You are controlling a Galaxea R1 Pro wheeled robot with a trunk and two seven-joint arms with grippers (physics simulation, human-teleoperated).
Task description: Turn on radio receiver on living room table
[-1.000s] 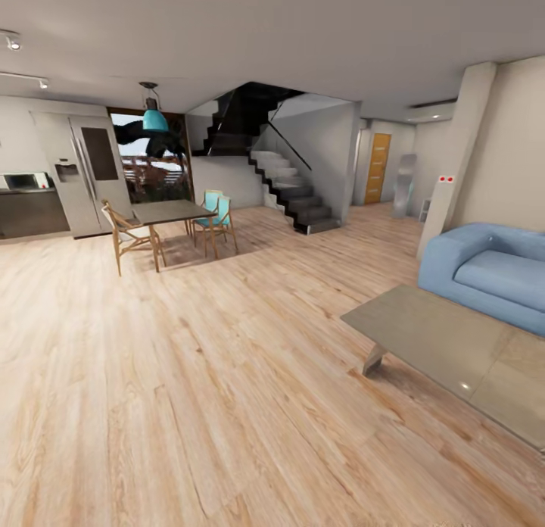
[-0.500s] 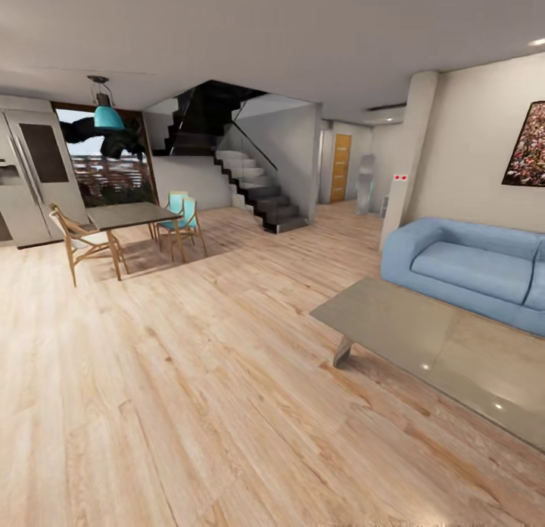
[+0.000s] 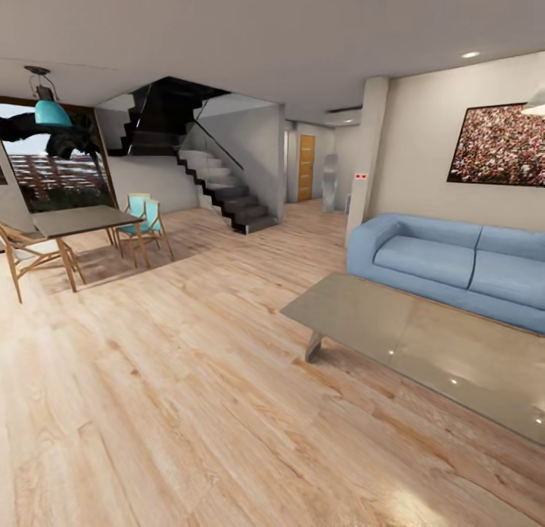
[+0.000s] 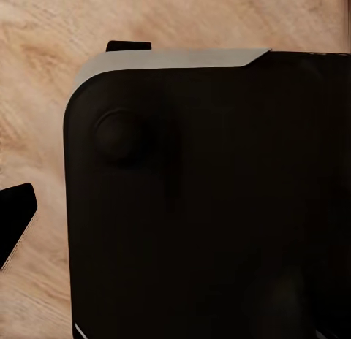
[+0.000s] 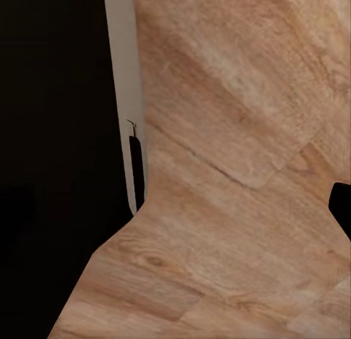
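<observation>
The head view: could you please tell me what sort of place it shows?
Apparently an open-plan home: a living area with a blue sofa and low coffee table, a dining table and staircase beyond.

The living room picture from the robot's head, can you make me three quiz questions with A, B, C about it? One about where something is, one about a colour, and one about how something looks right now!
1. Where is the sofa?
A. Behind the low table, against the wall
B. Under the stairs
C. Beside the dining table

2. What colour is the hanging lamp over the dining table?
A. Red
B. Teal
C. Yellow

3. How does the low table's top look?
A. Covered by a cloth
B. Piled with books
C. Glossy, with small light reflections

Answers:
1 A, since the blue sofa sits along the beige wall just past the table's far edge.
2 B, since the shade is teal, like the chairs beside the dining table.
3 C, since bright spots glint on its smooth grey-taupe surface.
</observation>
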